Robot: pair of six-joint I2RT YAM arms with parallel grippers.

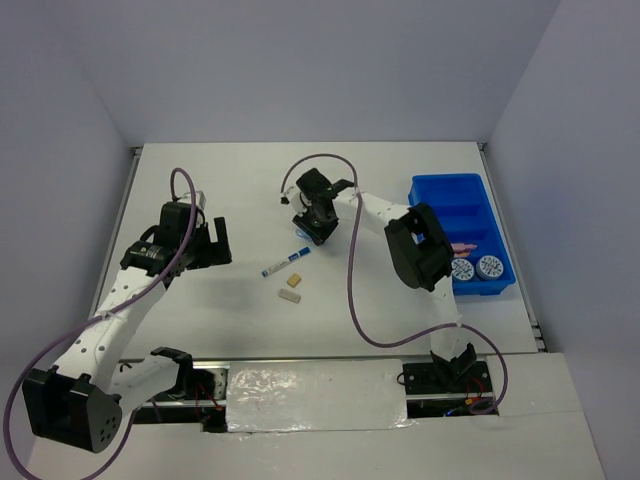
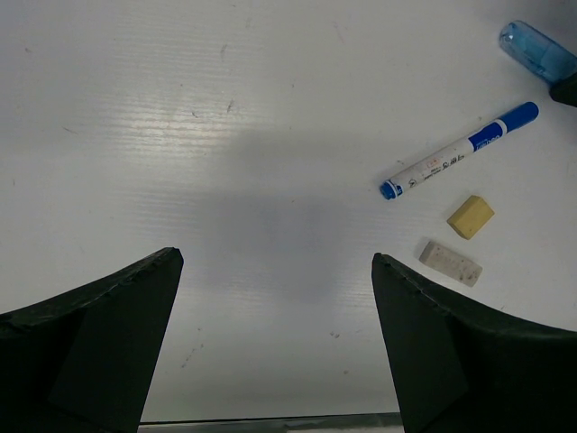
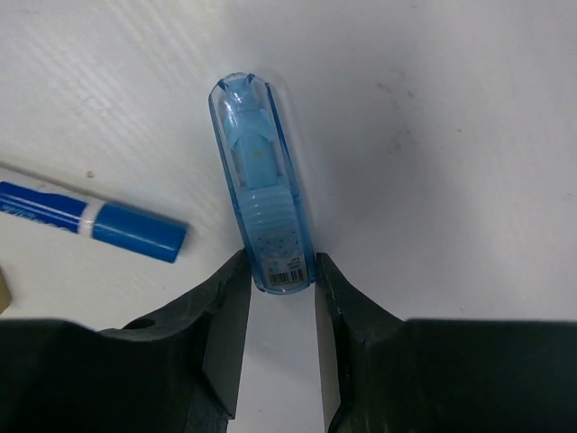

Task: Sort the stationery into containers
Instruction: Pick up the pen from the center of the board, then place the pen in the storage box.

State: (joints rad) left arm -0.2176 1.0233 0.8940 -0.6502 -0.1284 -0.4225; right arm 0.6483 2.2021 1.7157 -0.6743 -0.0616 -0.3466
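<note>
Right wrist: right claw (image 3: 281, 267) pinches light-blue clip (image 3: 260, 180); marker pen (image 3: 90, 225) runs off-frame.

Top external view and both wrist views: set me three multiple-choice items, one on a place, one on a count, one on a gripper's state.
1. Where in the blue tray do the two patterned discs lie?
A. the farthest compartment
B. a middle compartment
C. the compartment nearest the arms' bases

2. How many eraser blocks lie on the table?
A. one
B. two
C. four

3. What state is the right gripper in?
A. shut on the light-blue clip
B. open over the tray
C. open and empty

Key: C, the top view shows both discs at the tray's near end; B, the left wrist view shows one tan and one paler block; A, its fingers press either side of the clip's end.
</note>
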